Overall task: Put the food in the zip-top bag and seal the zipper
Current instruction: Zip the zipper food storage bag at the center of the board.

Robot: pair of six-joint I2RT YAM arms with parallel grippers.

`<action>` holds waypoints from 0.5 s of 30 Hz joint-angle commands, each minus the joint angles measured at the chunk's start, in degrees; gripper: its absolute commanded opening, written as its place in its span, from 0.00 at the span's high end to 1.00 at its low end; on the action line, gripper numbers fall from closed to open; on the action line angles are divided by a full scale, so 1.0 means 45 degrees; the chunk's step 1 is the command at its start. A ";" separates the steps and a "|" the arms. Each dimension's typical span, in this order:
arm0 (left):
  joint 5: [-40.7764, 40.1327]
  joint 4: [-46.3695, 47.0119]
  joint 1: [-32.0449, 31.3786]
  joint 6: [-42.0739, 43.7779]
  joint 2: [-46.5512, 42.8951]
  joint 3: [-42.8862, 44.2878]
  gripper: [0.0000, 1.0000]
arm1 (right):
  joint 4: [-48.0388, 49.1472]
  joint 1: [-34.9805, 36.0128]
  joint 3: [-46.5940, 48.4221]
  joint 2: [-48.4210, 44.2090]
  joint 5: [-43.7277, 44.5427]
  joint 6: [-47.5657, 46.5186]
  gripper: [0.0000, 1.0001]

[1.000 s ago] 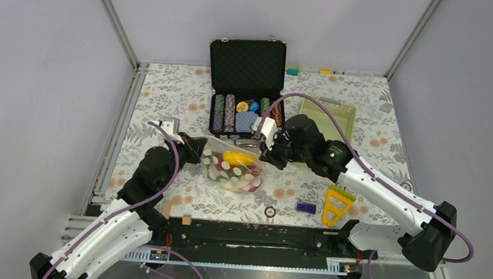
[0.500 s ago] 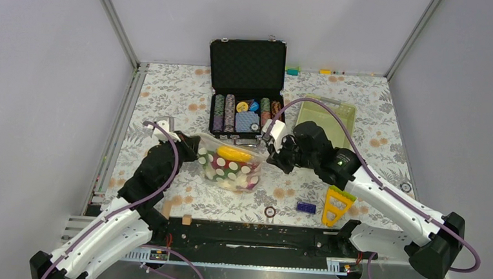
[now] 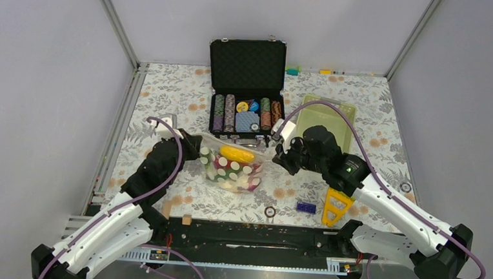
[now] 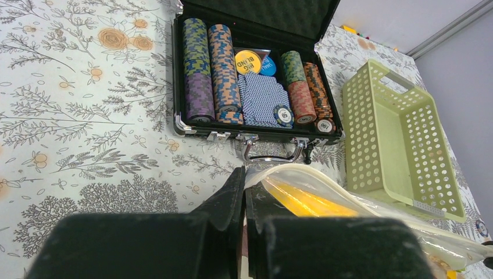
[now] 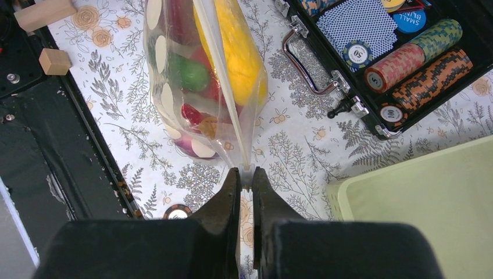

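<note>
So the zip-top bag (image 3: 232, 168) is found in the middle of the top view, stretched out over the tabletop (image 3: 169, 96) just below the open poker case (image 3: 244, 113). The food (image 5: 235, 46) is already packed inside, and yellow, red and green pieces can be made out through the plastic. The left jaws are pinched fully together on the bag's left mouth corner and the right jaws are clamped flat on the right corner, so the zipper (image 5: 218, 81) is pulled into a taut line between them. For a good seal, tension should probably be kept at one end while the strip is pressed and run along from the other. If both corners are only tugged, nothing gets locked, and the yellow piece sitting right under the strip could get caught. Readable stuff: "BIG BLIND" is printed on a yellow disc (image 4: 247, 61), "SMALL BLI…" (partly covered) on a blue disc (image 5: 408, 20), and "50" on a chip (image 5: 357, 53). No brand can be made out on the bag.
</note>
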 commanded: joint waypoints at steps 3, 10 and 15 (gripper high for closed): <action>-0.2325 0.0065 0.0694 0.0276 0.0193 0.0626 1.00 | -0.1358 -0.0445 -0.0301 -0.0423 0.0180 0.0526 0.95; -0.3704 -0.1508 0.0873 -0.0335 -0.0645 0.0908 1.00 | -0.0594 -0.0445 0.0043 0.0773 -0.0893 0.1239 0.96; -0.4363 -0.2565 0.1234 -0.0707 -0.1274 0.0921 1.00 | -0.0142 -0.0435 0.0368 0.1419 -0.0814 0.1476 0.97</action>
